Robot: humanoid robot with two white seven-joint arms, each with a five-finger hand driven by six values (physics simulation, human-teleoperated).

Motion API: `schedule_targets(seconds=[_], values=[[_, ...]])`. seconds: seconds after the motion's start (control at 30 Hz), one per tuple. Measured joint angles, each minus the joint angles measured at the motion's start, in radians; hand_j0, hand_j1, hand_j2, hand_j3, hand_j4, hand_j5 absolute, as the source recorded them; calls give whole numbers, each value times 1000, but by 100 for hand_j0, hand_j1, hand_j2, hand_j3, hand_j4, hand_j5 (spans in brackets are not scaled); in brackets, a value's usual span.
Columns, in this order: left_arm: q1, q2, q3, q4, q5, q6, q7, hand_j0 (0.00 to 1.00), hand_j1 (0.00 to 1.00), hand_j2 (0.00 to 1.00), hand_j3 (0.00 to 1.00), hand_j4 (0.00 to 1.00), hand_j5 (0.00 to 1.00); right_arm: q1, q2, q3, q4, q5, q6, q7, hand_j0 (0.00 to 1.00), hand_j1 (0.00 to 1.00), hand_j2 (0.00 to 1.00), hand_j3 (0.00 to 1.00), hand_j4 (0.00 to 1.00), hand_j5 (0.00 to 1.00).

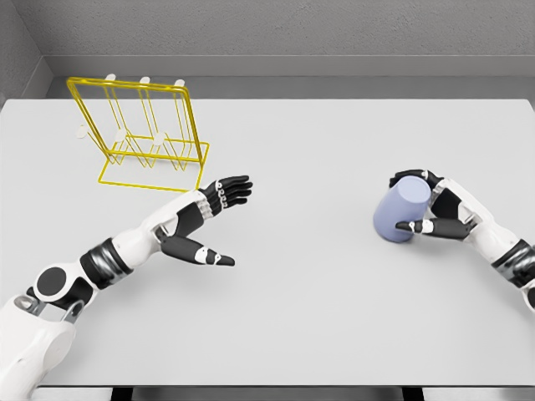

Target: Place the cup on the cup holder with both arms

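A pale blue cup (401,210) stands on the white table (318,142) at the right, tilted slightly. My right hand (415,203) wraps around it, fingers over its far side and thumb across its near side. The yellow wire cup holder (142,134) with white pegs stands at the far left of the table. My left hand (219,219) is open in front of the holder's right corner, fingers stretched toward the right and thumb pointing down-right, holding nothing.
The table's front edge (267,386) runs along the bottom. A grey wall (292,33) rises behind the table's far edge.
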Motion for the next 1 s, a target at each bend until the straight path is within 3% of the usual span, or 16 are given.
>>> schedule_targets(seconds=[0.67,1.0], values=[[6,35,8,1,-1,0,0,100,100,100,100,100,100,-35,2,-3,-107,2,-3,0,67,67,67,67,67,67],[6,32,8,-2,2,0,0,100,100,100,100,100,100,-54,42,2,-154,3,-2,0,65,65,65,65,65,65]])
